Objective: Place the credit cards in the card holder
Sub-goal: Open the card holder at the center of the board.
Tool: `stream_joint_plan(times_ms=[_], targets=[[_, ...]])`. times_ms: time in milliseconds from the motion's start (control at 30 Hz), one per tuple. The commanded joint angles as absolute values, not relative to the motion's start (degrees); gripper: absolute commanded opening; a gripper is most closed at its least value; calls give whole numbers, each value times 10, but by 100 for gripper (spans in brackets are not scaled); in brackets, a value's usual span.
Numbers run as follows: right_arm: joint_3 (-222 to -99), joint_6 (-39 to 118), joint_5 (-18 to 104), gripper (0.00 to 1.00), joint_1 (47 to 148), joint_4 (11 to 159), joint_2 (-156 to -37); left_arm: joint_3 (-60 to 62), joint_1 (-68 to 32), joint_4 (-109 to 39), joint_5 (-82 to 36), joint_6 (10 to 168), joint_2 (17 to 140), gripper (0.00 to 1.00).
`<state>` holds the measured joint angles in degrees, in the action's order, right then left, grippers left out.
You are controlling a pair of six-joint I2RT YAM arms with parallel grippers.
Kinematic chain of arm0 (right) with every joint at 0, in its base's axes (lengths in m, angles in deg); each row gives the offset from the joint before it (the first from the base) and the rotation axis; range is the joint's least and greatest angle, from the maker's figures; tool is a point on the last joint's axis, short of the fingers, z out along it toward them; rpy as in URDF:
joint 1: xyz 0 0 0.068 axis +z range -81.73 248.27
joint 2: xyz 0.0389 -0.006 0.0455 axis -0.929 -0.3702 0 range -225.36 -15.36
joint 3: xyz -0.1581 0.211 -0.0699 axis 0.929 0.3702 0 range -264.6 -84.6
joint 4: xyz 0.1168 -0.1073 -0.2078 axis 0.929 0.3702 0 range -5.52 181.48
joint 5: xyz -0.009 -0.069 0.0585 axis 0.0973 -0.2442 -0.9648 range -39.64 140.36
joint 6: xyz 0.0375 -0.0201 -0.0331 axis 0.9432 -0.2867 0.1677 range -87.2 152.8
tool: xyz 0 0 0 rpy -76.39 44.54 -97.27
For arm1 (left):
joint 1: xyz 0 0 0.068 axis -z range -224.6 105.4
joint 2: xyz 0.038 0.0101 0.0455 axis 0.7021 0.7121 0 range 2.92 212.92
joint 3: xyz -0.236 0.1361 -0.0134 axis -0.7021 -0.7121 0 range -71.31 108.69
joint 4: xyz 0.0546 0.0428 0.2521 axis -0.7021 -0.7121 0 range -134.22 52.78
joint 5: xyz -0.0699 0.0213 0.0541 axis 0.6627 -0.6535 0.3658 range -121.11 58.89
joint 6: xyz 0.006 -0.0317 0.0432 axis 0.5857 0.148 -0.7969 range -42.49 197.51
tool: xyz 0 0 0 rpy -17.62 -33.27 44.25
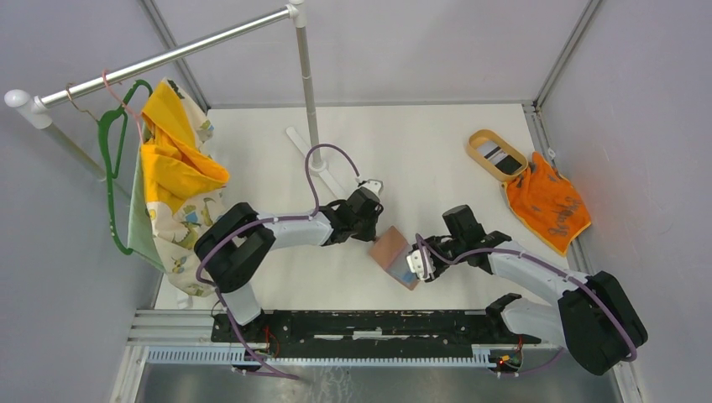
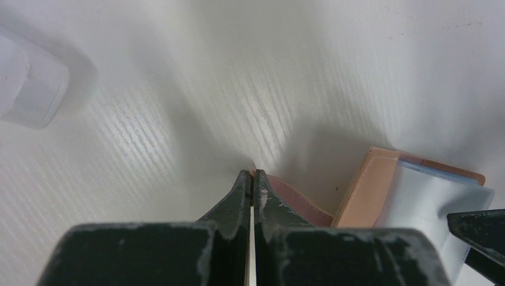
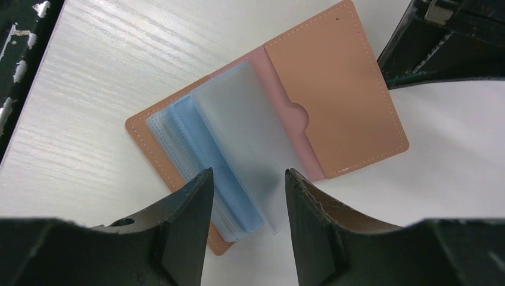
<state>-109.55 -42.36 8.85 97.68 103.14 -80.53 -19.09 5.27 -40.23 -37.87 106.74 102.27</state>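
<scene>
left gripper, clenched, is sitting at the card holder edge; right gripper, released, is straddling its limp sleeves, probably best pinched edgewise.

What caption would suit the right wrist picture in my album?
Right fingers poised apart over the open card holder, a blue card showing among its clear sleeves.

I find no readable text, label or number. Dark marks on the crumpled orange cloth are illegible.
</scene>
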Motion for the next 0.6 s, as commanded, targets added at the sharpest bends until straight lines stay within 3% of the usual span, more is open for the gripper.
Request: stream_joint_plan(times_ms=[0,233,567], targets=[[-1100,-405,128,53,988,1018,-820,-176,61,-389,-348,1050,1051,2],[-1095,-332,159,39,1003,953,-814,-159,79,-389,-333,1044,1079,2],[-1089,-257,224,39,1028,881,-830,-141,86,-388,-307,1041,1112,2]])
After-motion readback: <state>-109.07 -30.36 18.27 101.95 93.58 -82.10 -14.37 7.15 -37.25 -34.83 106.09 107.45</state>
